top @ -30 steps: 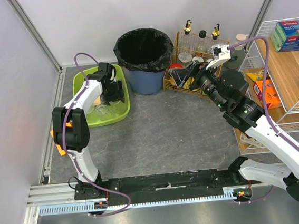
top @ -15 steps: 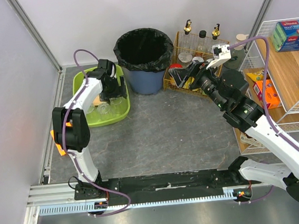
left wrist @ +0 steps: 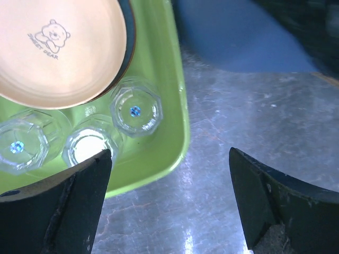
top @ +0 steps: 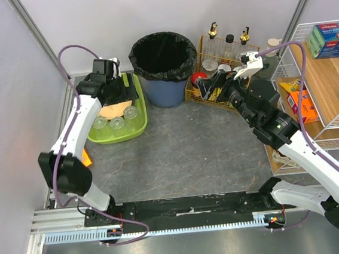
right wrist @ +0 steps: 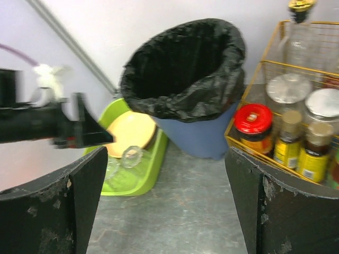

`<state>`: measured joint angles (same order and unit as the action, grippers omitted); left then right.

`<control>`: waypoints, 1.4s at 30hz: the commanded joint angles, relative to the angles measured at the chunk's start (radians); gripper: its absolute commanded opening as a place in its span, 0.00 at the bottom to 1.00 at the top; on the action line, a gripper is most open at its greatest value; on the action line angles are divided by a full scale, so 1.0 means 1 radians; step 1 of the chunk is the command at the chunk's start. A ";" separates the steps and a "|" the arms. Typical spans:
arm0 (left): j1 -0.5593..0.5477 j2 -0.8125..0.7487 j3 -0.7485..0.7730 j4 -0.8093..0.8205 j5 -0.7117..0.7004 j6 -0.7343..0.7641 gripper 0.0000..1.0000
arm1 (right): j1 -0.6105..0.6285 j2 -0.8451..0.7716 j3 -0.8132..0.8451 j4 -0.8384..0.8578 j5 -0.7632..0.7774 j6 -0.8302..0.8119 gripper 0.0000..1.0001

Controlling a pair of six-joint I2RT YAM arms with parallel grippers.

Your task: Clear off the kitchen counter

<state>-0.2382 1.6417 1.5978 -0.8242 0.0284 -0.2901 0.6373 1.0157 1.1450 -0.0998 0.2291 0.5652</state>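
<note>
Overhead view: a large rectangular grey mottled stone-look kitchen counter (top: pixel 184 149) fills the middle of the scene, edged by a metal frame. Its long axis runs left to right, parallel to the rail that carries both arm bases. Its middle is bare.

At the far left corner of the counter sits a lime green plastic tub (top: pixel 142 108). Beside it stands a blue bin with a black liner (top: pixel 164 55), then a gold wire basket of bottles and jars (top: pixel 218 68). A white wire rack with wooden shelves (top: pixel 327 76) stands at the right edge. Only this view shows the rack and both arms at once.

The left gripper (left wrist: pixel 169 151) hangs above the tub, jaws wide apart with nothing between them. Its wrist camera alone shows the tub's contents closely. There is a round tan plate with a small bear drawing (left wrist: pixel 63 47), and three clear faceted glass tumblers (left wrist: pixel 136 110) stand close together below the plate.

The right gripper (right wrist: pixel 165 153) is raised above the counter in front of the basket, facing the bin, jaws also spread wide and empty. Its wrist camera shows a red-lidded jar (right wrist: pixel 253 119) at the basket's near side. In that view the left gripper appears as a dark blur over the tub.
</note>
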 commanded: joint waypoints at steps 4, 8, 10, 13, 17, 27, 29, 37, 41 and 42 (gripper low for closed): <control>-0.013 -0.298 0.027 -0.068 0.028 0.020 0.96 | -0.005 0.029 0.136 -0.185 0.262 -0.206 0.98; -0.013 -0.449 0.031 -0.108 0.022 0.011 0.96 | -0.007 0.027 0.235 -0.264 0.305 -0.329 0.98; -0.013 -0.521 0.019 -0.119 0.027 0.006 0.97 | -0.007 0.011 0.278 -0.305 0.314 -0.379 0.98; -0.015 -0.612 -0.009 -0.136 0.071 0.005 0.99 | -0.007 -0.029 0.355 -0.391 0.322 -0.395 0.98; -0.013 -0.681 -0.006 -0.181 0.114 -0.020 0.99 | -0.007 -0.097 0.508 -0.523 0.320 -0.392 0.98; -0.013 -0.818 0.020 -0.248 0.151 -0.021 0.99 | -0.005 -0.247 0.725 -0.748 0.317 -0.372 0.98; -0.013 -0.830 0.037 -0.263 0.151 -0.020 0.99 | -0.005 -0.246 0.745 -0.767 0.294 -0.363 0.98; -0.013 -0.861 0.059 -0.296 0.140 -0.015 0.99 | -0.007 -0.232 0.740 -0.772 0.236 -0.332 0.98; -0.013 -0.853 0.083 -0.303 0.139 0.019 0.99 | -0.005 -0.215 0.749 -0.764 0.231 -0.343 0.98; -0.013 -0.850 0.090 -0.305 0.139 0.023 0.99 | -0.007 -0.213 0.753 -0.759 0.236 -0.347 0.98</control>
<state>-0.2493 0.7845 1.6375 -1.1275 0.1608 -0.2901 0.6319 0.7776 1.8874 -0.8574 0.4843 0.2283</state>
